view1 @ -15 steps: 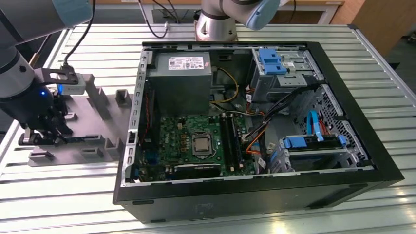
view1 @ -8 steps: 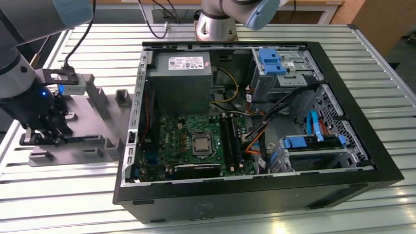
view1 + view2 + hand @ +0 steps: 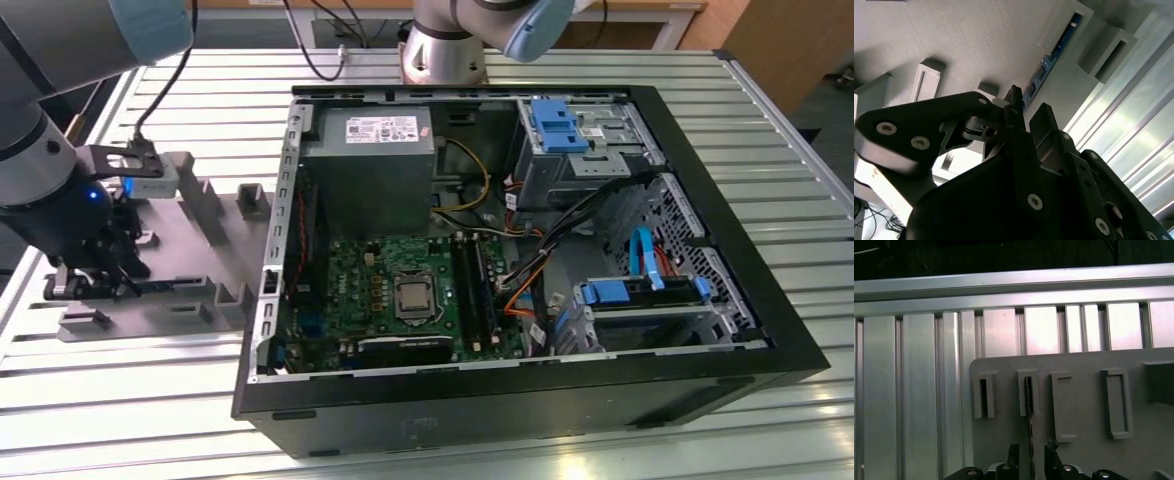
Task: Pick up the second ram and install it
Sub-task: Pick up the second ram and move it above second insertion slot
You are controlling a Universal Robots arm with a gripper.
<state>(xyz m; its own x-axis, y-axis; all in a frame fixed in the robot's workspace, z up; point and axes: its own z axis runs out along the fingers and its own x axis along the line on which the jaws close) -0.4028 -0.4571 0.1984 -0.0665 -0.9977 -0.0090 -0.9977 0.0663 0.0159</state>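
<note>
While the second ram (image 3: 1029, 405) stands on edge in its grey holder block (image 3: 1021, 392), evidently so both faces are reachable, the gripper (image 3: 1032, 449) hangs low over it, fingers apart, straddling the board, not yet clamped.

The gripper (image 3: 1032, 447) straddles the second ram (image 3: 1029, 395), which stands on edge in its slot; the first wrist view shows a thin gap on each side of the stick. Raised holder blocks (image 3: 984, 397) flank that slot closely. Past the holder plate (image 3: 1084, 365) the slatted surface (image 3: 914, 390) lies bare. In the exterior view the computer case (image 3: 761, 300) is open on top, and its side wall (image 3: 278, 230) rises just beside the plate. Inside, the memory slots (image 3: 470, 275) sit between the processor socket (image 3: 415, 297) and a tangle of cables (image 3: 527, 290).
</note>
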